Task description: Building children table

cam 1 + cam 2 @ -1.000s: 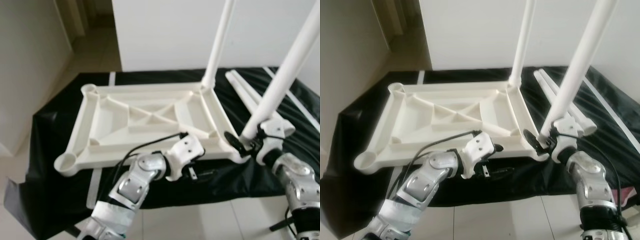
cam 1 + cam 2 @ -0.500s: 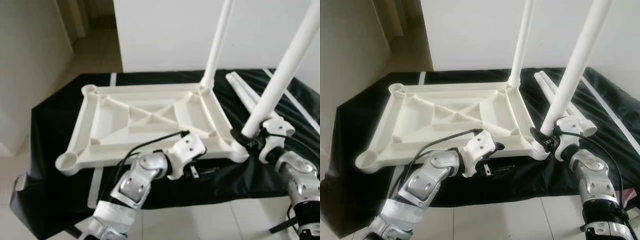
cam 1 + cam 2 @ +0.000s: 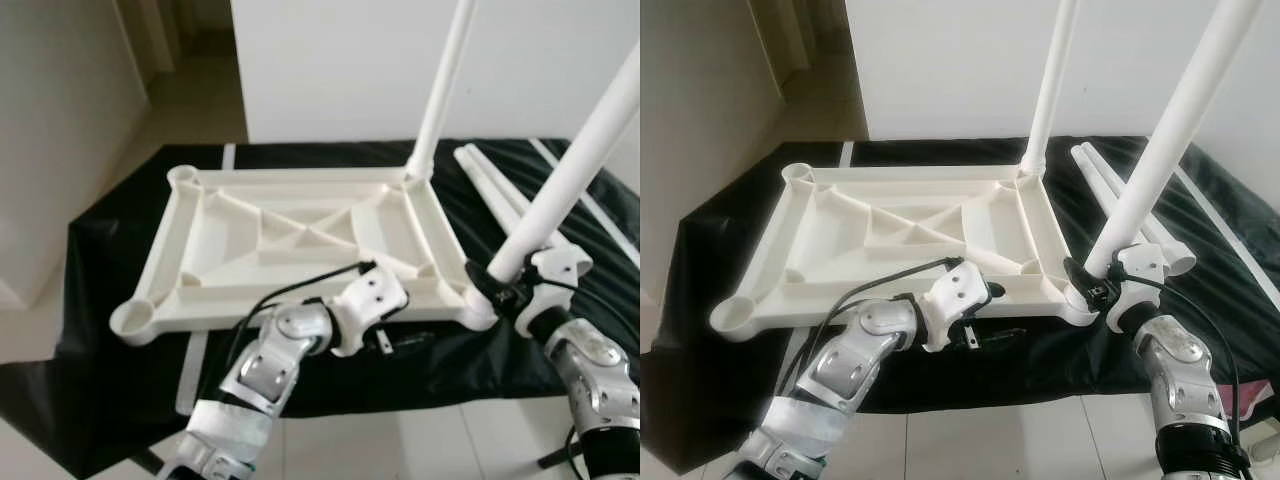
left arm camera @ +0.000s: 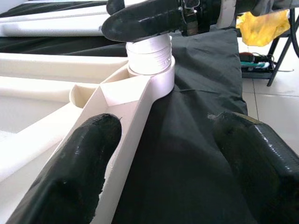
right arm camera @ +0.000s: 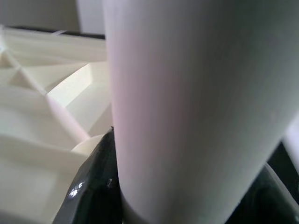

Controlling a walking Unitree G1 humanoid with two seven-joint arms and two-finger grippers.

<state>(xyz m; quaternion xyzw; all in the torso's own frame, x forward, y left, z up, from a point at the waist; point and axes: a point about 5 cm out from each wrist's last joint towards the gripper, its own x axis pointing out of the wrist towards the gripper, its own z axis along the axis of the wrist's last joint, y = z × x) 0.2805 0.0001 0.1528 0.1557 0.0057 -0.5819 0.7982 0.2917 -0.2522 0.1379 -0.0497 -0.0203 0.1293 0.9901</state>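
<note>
Since the earlier frames the leg (image 3: pixel 1165 130) held by the right hand (image 3: pixel 1098 290) had kept about the same tilt, its foot settling at the near right corner socket of the tabletop (image 3: pixel 905 235); camera also shifted slightly. Right hand was clamped on the leg just above the socket, black fingers (image 5: pixel 96 196) wrapped around the white tube. Left hand (image 3: pixel 385 335) rested at the near long edge of the tabletop, fingers (image 4: pixel 70 182) spread apart, one on the rim, the other over the black cloth (image 3: pixel 100 260); gripping nothing. Tabletop lay upside down on the cloth-covered table. A second leg (image 3: pixel 440 95) stood in the far right corner; two spare legs (image 3: pixel 490 185) lay on the cloth beyond. Left-side sockets were vacant.

Judgement: plastic parts look light, stiff, smooth, likely slippery; grip low on the tube and brace the frame.

Left wrist view showed the leg's ribbed end (image 4: pixel 149 56) sitting in the socket, hidden from the head views.
</note>
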